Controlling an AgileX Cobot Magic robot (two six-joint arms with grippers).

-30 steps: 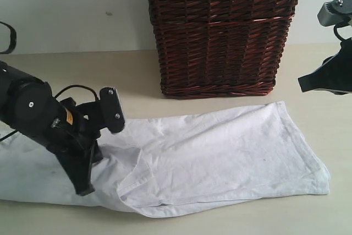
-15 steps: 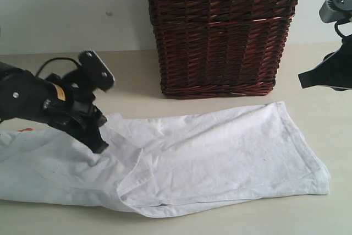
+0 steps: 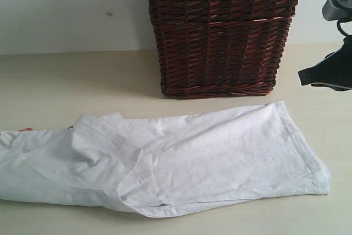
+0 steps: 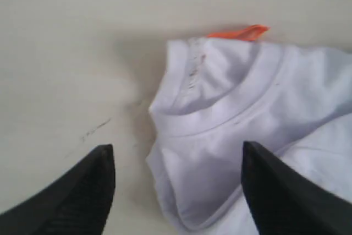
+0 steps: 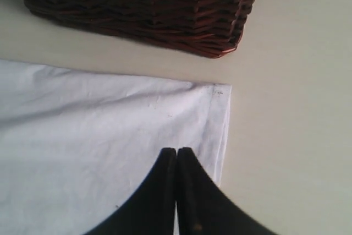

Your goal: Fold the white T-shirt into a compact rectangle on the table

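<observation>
White cotton T-shirt (image 3: 181, 158) lies in a long rumpled strip on the table (image 3: 66, 81), just before the wicker basket (image 3: 220, 31). My left gripper (image 4: 177, 148) hangs spread wide above the collar near the orange tag (image 4: 242, 31), holding nothing. My right gripper (image 5: 177, 152) is pinched closed over the hem.

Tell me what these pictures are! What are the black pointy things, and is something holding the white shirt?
This is a robot with two arms, and each arm ends in jaws that can pinch things. One picture comes from a camera off to the side. It shows a white T-shirt lying on a pale table in front of a dark wicker basket, with a bit of the right arm at the edge. The other two come from small cameras on the wrists, so the black points are the jaws seen up close. The left jaws stand open over the shirt's collar and orange tag. The right jaws are shut, over a corner of the shirt. Nothing is held.
</observation>
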